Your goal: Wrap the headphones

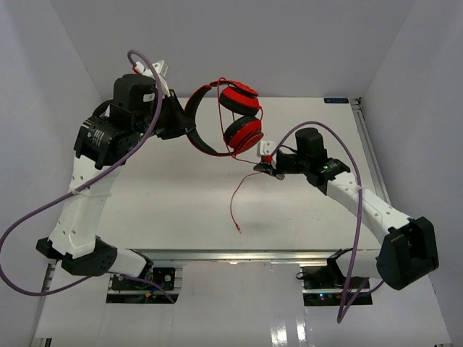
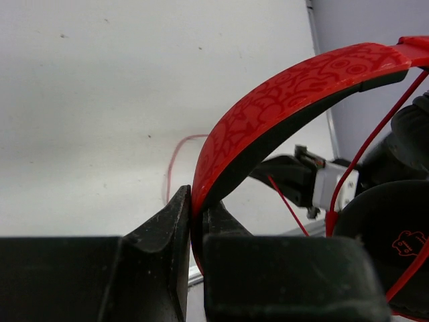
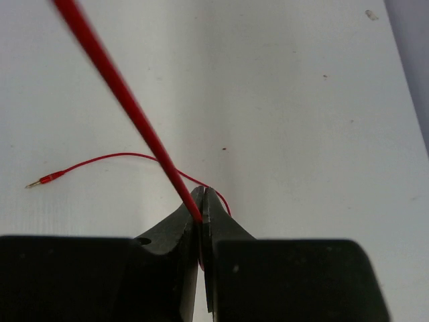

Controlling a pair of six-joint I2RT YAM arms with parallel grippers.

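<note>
The red headphones [image 1: 242,116] with black pads hang above the far middle of the table, both ear cups stacked together. My left gripper [image 1: 181,124] is shut on their red-and-black headband [image 2: 281,100], holding them up. Their thin red cable [image 1: 242,191] runs round the ear cups, then down to my right gripper [image 1: 266,168], which is shut on it just below the cups. In the right wrist view the cable [image 3: 127,100] enters the closed jaws, and its loose end trails over the table to the plug [image 3: 48,178].
The white table [image 1: 181,210] is walled by white panels at the left, back and right. Thick purple robot cables [image 1: 43,210] loop beside both arms. A metal rail [image 1: 365,137] runs along the table's right edge.
</note>
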